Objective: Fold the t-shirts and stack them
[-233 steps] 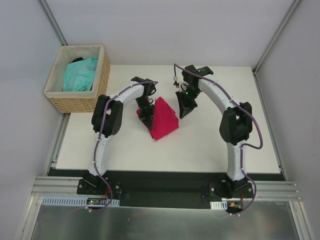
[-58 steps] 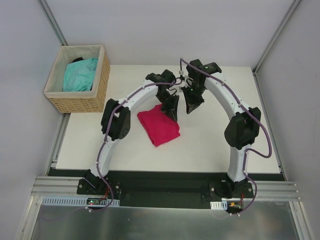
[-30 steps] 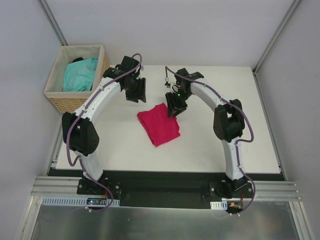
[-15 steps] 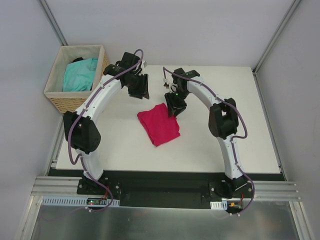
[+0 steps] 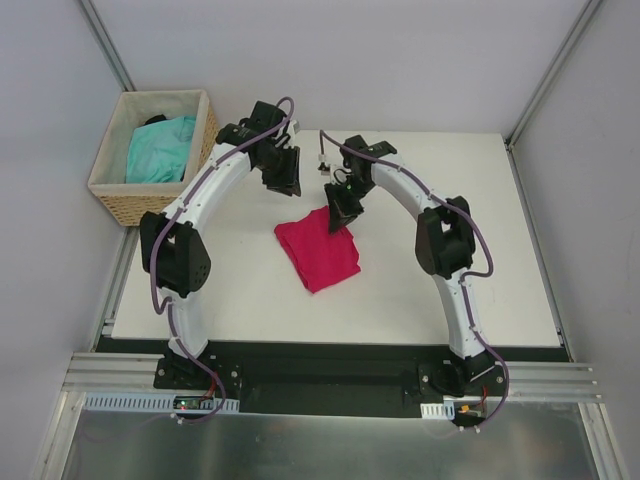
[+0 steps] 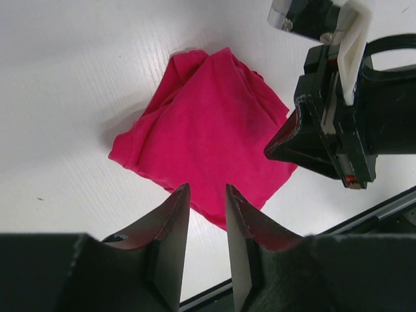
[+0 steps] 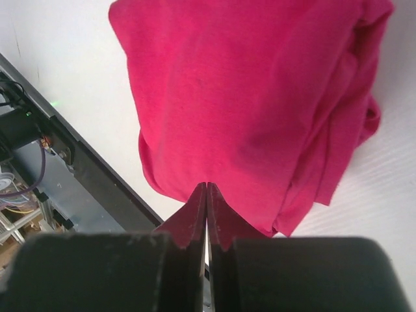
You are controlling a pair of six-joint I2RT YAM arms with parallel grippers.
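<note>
White worktop [image 5: 450,280], two arms arched over its middle. Wicker basket [image 5: 160,205] at the far-left corner, turquoise t-shirt [image 5: 160,148] bunched inside it.

Crimson-pink t-shirt [image 5: 318,250] lies folded into a rough four-sided packet at mid-worktop, well apart from the basket. Its long axis runs far to near, skewed toward the right. One corner points at the far edge. Layered loose folds show along one side in the right wrist view [image 7: 338,149].

Left gripper [image 6: 207,192] hangs above the packet toward the far-left. Its jaws are narrowly apart with nothing between them.

Right gripper [image 7: 206,188] has its tip above the packet's far-right edge. Its jaws are pressed fully together; no cloth is pinched.
</note>
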